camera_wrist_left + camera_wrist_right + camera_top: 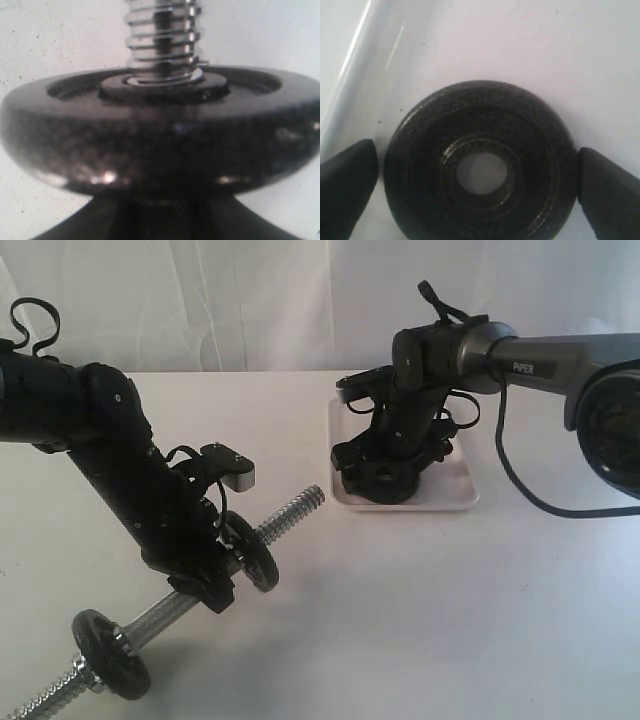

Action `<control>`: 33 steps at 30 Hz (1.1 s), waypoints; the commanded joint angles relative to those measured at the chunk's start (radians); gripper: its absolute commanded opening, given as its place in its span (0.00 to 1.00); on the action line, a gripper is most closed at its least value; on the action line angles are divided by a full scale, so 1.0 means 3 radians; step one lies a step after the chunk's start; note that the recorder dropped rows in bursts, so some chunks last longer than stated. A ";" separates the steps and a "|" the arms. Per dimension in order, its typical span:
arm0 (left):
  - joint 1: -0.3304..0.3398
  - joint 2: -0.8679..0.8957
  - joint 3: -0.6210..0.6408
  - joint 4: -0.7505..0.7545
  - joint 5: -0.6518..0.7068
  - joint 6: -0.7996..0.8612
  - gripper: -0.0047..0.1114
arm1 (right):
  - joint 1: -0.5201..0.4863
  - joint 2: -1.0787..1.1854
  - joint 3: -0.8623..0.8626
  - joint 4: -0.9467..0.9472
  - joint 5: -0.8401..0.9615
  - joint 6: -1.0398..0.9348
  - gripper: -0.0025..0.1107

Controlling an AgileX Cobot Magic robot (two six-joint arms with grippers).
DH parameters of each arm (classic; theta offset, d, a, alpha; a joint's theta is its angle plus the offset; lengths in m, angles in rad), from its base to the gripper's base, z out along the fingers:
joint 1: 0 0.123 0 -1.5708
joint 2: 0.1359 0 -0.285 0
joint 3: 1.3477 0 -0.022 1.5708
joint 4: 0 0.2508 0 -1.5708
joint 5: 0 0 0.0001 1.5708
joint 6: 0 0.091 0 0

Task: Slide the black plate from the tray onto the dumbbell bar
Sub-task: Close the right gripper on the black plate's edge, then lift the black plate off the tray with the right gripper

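Note:
The black plate (386, 488) (480, 170) lies flat in the white tray (455, 498) (520, 50), its hole facing up. My right gripper (388, 470) (477, 167) reaches down over it, open, one black finger (347, 185) on each side of the rim, close to it. My left gripper (205, 580) (162, 220) is shut on the dumbbell bar (295, 512) (162, 35), holding it tilted with its bare threaded end pointing toward the tray. One black disc (255, 552) (160, 135) sits on the bar just past my left fingers. Another disc (110, 652) sits near the low end.
The tray stands at the back right of the white table (420, 620). A silver collar nut (85, 672) sits outside the lower disc. A black cable (520, 480) hangs from the right arm down beside the tray.

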 commanded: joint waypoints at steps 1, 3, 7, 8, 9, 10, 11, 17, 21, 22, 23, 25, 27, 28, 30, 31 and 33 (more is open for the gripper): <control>-0.0013 -0.0141 -0.0033 -0.0296 0.0097 -0.0018 0.04 | -0.0002 0.0316 0.0061 -0.0251 0.0533 -0.0042 0.79; -0.0013 -0.0141 -0.0033 -0.0296 0.0097 -0.0018 0.04 | -0.0002 0.0322 0.0026 -0.0255 0.0629 -0.0042 0.63; -0.0013 -0.0141 -0.0033 -0.0296 0.0097 -0.0018 0.04 | -0.0002 0.0336 -0.0029 -0.0255 0.0771 -0.0092 0.32; -0.0013 -0.0141 -0.0033 -0.0296 0.0097 -0.0018 0.04 | -0.0002 0.0336 -0.0029 -0.0270 0.0765 -0.0092 0.26; -0.0013 -0.0141 -0.0033 -0.0296 0.0097 -0.0018 0.04 | -0.0002 0.0336 -0.0051 -0.0314 0.0765 -0.0084 0.20; -0.0013 -0.0141 -0.0033 -0.0296 0.0097 -0.0018 0.04 | -0.0002 0.0336 -0.0066 -0.0362 0.0765 -0.0027 0.14; -0.0013 -0.0141 -0.0033 -0.0296 0.0097 -0.0018 0.04 | -0.0002 0.0319 -0.0090 -0.0426 0.0758 0.0026 0.07; -0.0013 -0.0141 -0.0033 -0.0296 0.0097 -0.0018 0.04 | -0.0112 0.0103 -0.0138 -0.0476 0.0650 0.0093 0.02; -0.0013 -0.0141 -0.0033 -0.0296 0.0097 -0.0018 0.04 | -0.0177 -0.0067 -0.0138 -0.0319 0.0650 0.0093 0.02; -0.0013 -0.0141 -0.0033 -0.0296 0.0097 -0.0018 0.04 | -0.0191 -0.0108 -0.0138 -0.0280 0.0657 0.0093 0.02; -0.0013 -0.0141 -0.0033 -0.0296 0.0097 -0.0018 0.04 | -0.0200 -0.0169 -0.0138 -0.0194 0.0657 0.0093 0.02; -0.0013 -0.0141 -0.0033 -0.0296 0.0097 -0.0018 0.04 | -0.0200 -0.0255 -0.0138 -0.0160 0.0680 0.0073 0.02; -0.0013 -0.0141 -0.0033 -0.0296 0.0097 -0.0018 0.04 | -0.0200 -0.0345 -0.0138 -0.0143 0.0703 0.0073 0.02; -0.0013 -0.0141 -0.0033 -0.0296 0.0097 -0.0018 0.04 | -0.0200 -0.0383 -0.0138 -0.0135 0.0709 0.0073 0.02; -0.0013 -0.0141 -0.0033 -0.0296 0.0097 -0.0018 0.04 | -0.0200 -0.0486 -0.0138 -0.0095 0.0748 0.0073 0.02; -0.0013 -0.0141 -0.0033 -0.0296 0.0097 -0.0018 0.04 | -0.0200 -0.0558 -0.0138 -0.0006 0.0803 0.0009 0.02; -0.0013 -0.0141 -0.0033 -0.0296 0.0083 -0.0003 0.04 | -0.0200 -0.0660 -0.0138 0.0163 0.0930 -0.0117 0.02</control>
